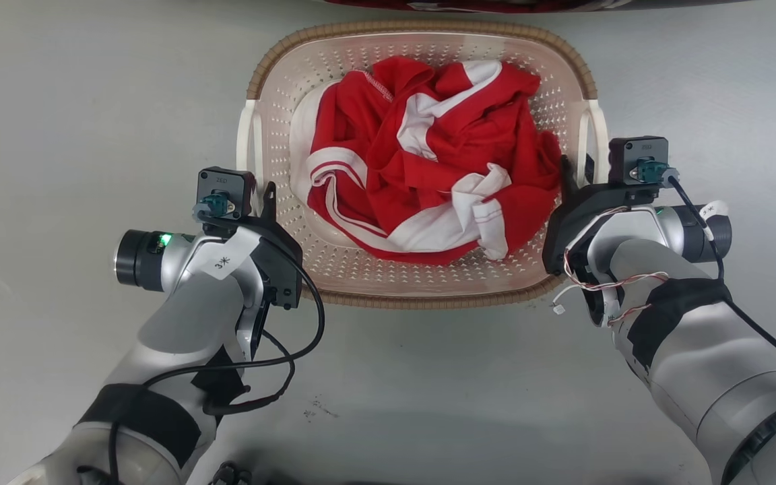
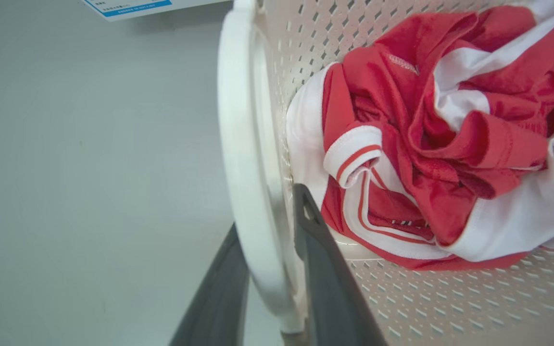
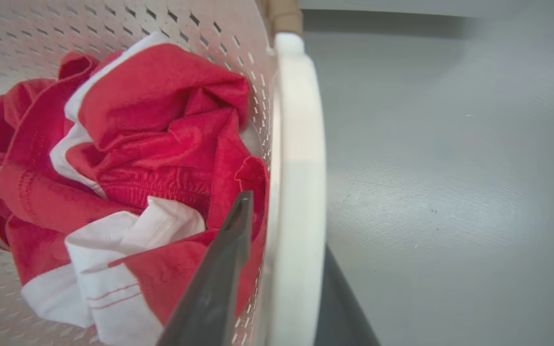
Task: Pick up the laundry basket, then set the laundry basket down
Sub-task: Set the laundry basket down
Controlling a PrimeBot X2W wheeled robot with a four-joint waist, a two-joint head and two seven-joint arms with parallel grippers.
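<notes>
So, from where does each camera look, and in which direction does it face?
Head view: on the robot's head, facing down at the laundry basket on the floor; the left gripper and right gripper show.
Left wrist view: on the left wrist, facing along its fingers, one on each side of the left handle.
Right wrist view: on the right wrist, facing along its fingers, astride the right handle.
Shared: both wrist views show the red and white clothes inside the basket.
</notes>
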